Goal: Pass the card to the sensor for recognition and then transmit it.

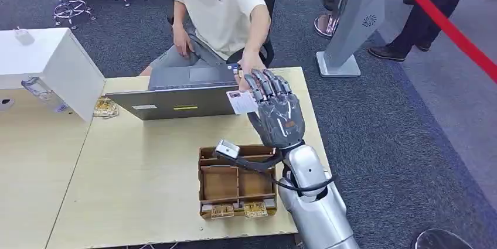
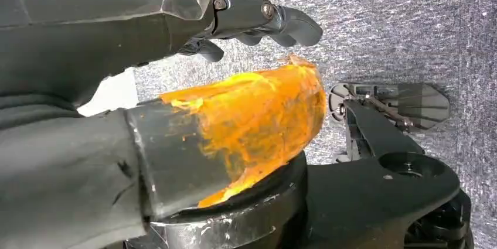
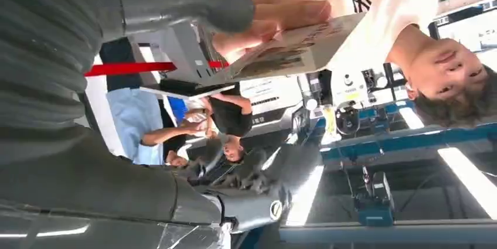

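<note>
My right hand is raised above the far right part of the wooden table, back of the hand toward me. It is closing on a white card at its left side. A seated person in a white T-shirt reaches over the table, and their hand touches the card's far end. In the right wrist view the card lies between my thumb and fingers, with the person's fingers gripping its far end. My left hand hangs over grey carpet, holding nothing, fingers apart from the orange-taped thumb.
A grey laptop stands open just left of the card, its back toward me. A cardboard tray with compartments sits near the front edge under my right arm. A white box and a plastic bottle are at the far left.
</note>
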Motion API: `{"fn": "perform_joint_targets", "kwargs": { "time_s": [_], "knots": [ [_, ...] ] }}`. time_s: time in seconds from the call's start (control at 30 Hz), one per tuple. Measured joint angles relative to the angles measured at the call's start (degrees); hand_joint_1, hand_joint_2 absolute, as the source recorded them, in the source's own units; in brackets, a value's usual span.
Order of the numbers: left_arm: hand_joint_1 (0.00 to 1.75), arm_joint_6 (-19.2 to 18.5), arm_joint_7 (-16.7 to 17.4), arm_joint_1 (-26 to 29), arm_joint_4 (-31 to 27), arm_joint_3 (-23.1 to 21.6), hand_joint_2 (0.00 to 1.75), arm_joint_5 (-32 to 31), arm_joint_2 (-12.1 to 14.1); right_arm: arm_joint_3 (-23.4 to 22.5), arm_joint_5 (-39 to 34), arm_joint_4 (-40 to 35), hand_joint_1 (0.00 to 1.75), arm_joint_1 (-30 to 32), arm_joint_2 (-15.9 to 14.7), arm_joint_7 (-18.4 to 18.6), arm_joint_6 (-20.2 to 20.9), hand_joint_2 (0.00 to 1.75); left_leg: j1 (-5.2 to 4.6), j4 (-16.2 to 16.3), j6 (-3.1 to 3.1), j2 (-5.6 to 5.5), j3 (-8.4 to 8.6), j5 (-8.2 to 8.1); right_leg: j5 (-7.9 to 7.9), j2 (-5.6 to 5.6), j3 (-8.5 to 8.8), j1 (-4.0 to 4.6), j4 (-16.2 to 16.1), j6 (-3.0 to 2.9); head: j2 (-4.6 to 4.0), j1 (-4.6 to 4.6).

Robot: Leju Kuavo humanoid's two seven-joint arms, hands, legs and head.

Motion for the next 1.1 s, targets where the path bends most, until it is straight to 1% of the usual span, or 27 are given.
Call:
{"fn": "perform_joint_targets", "kwargs": {
  "time_s": [0.43, 0.57, 0.67, 0.8, 0.93, 1.0, 1.03, 1.07, 1.1],
  "knots": [
    [0.00, 0.02, 0.31, 0.00, 0.00, -0.35, 0.00, 0.00, 0.02, -1.09, -0.83, 0.09, 1.75, 0.32, 0.00, 0.00, -0.37, 1.75, 0.00, 0.00, 0.00, 0.00, 0.00, 0.00, 0.00, 0.00, 0.00, 0.00, 0.00, 0.00, 0.00, 0.00],
    [0.00, 0.07, 0.33, 0.00, 0.00, -0.35, 0.00, 0.02, 0.02, -1.20, -2.30, -0.04, 1.75, 1.05, 0.00, -0.42, -0.44, 1.75, 0.00, 0.00, 0.00, 0.00, 0.00, 0.00, 0.00, 0.00, -0.01, 0.00, 0.00, 0.00, 0.00, -0.02],
    [0.00, 0.07, 0.33, 0.00, 0.00, -0.35, 0.00, 0.04, 0.02, -1.49, -4.67, -0.63, 1.75, 1.91, 0.00, -1.55, -0.29, 1.75, 0.00, 0.00, 0.00, 0.00, 0.00, 0.00, 0.00, 0.00, -0.01, 0.00, 0.00, 0.00, 0.00, -0.02],
    [0.00, 0.20, 0.37, 0.01, 0.00, -0.35, 0.00, 0.09, 0.02, -1.66, -13.63, -1.62, 1.75, 3.22, 0.00, -4.07, 1.09, 1.75, 0.00, 0.00, 0.00, 0.00, 0.00, 0.00, 0.00, 0.00, -0.01, 0.00, 0.00, 0.00, 0.00, -0.02],
    [0.00, 0.50, 0.50, 0.03, 0.00, -0.35, 0.00, 0.15, 0.00, -2.21, -23.93, -3.54, 1.75, 4.81, 0.02, -6.47, 4.97, 1.75, 0.00, 0.00, 0.00, 0.00, 0.00, 0.00, 0.00, -0.01, -0.01, 0.00, 0.00, 0.00, 0.00, -0.02],
    [0.00, 0.70, 0.50, 0.03, 0.00, -0.33, 0.00, 0.24, -0.02, -2.60, -28.86, -4.92, 1.75, 5.73, 0.22, -7.48, 8.07, 1.75, 0.00, 0.00, 0.00, 0.00, 0.00, 0.00, 0.00, -0.01, -0.01, 0.00, 0.00, 0.00, 0.00, -0.02],
    [0.00, 0.85, 0.52, 0.02, 0.00, -0.33, 0.00, 0.26, -0.02, -2.97, -32.65, -6.06, 1.75, 6.41, 0.50, -8.13, 10.41, 1.75, 0.00, 0.00, 0.00, -0.01, 0.00, 0.00, 0.00, -0.01, -0.01, 0.00, 0.00, 0.00, 0.00, -0.02],
    [0.00, 0.96, 0.57, 0.03, 0.00, -0.33, 0.00, 0.28, -0.04, -3.46, -36.35, -7.22, 1.75, 7.37, 0.81, -8.64, 12.89, 1.75, 0.00, 0.00, 0.00, -0.03, -0.01, 0.00, -0.01, -0.03, -0.01, 0.00, 0.00, 0.00, 0.00, 0.00],
    [0.00, 1.12, 0.79, 0.05, 0.00, -0.33, 0.00, 0.31, -0.06, -4.31, -41.63, -8.86, 1.75, 8.49, 1.38, -9.33, 16.84, 1.75, 0.00, 0.00, 0.00, -0.05, -0.02, 0.00, -0.01, -0.05, -0.01, 0.00, 0.00, 0.00, 0.00, 0.00]
  ]
}}
